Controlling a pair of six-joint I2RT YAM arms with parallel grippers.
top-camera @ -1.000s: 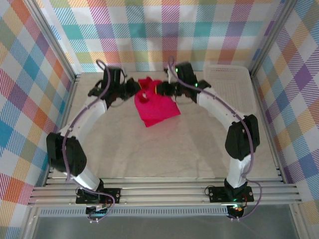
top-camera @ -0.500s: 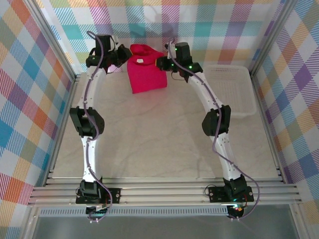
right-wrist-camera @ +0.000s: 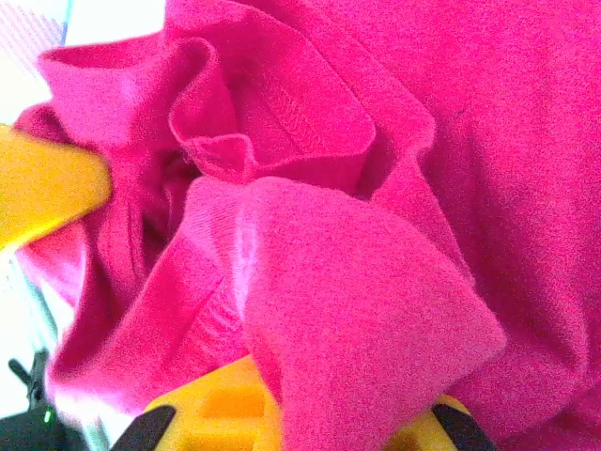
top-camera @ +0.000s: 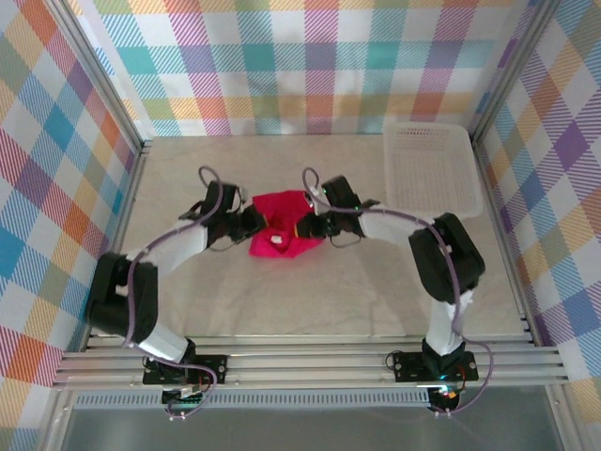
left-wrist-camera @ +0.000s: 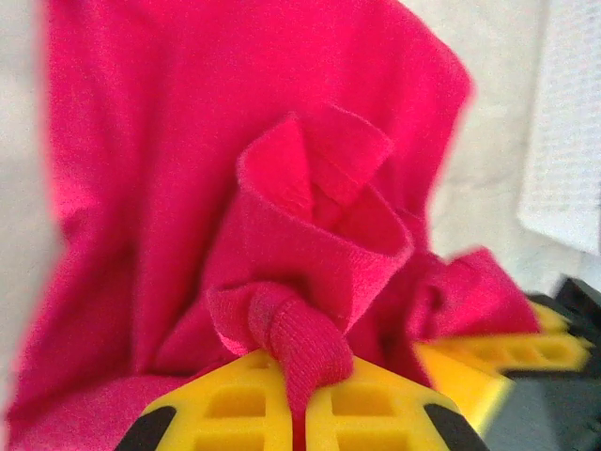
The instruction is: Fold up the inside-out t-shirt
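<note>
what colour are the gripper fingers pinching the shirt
Yellow with black bases; clearest in the left wrist view, fingers pinching the red t-shirt.

Both arms bowed inward, wrists low, facing each other. Yellow-fingered left gripper (top-camera: 252,224) and right gripper (top-camera: 302,225) each clamped onto bright red cloth t-shirt (top-camera: 274,209).

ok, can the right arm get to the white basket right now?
Probably not freely. The right gripper is shut on the t-shirt, which the left gripper also pinches. Bare table lies between it and the basket, so after letting go it likely could.
</note>
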